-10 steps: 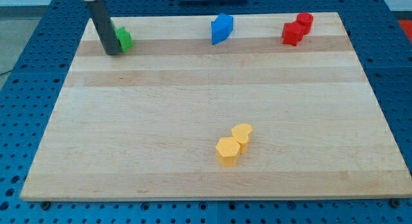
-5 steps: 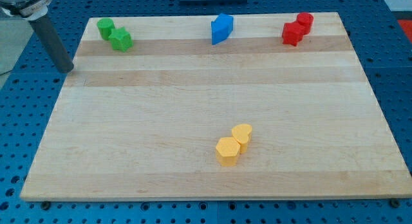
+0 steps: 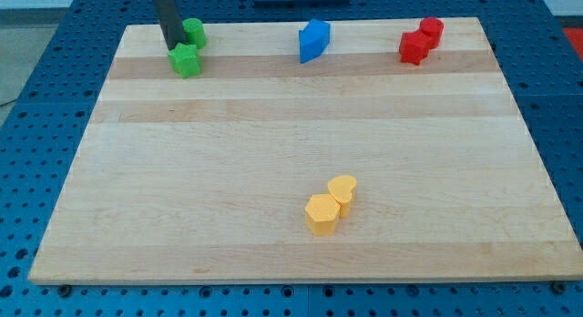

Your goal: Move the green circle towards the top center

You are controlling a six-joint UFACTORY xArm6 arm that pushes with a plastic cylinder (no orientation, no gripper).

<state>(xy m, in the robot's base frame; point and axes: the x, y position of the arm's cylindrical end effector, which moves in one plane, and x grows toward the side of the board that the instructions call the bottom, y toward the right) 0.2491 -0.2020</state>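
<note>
Pushing barely begun: my tip [image 3: 173, 47] touches green circle [image 3: 192, 31], upper left of frame, far from top center; no fingers, nothing held.

We note a wooden board [image 3: 291, 144] on a blue pegboard [image 3: 36, 126]. Upper left: green block [image 3: 185, 59], shape unclear. Top centre: blue block [image 3: 313, 40]. Upper right: two red blocks [image 3: 421, 40], touching. Lower centre: yellow hexagon [image 3: 322, 214] touching a yellow heart [image 3: 342, 189].

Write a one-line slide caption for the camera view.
My tip touches the green circle's left side, pushing toward top center.
</note>
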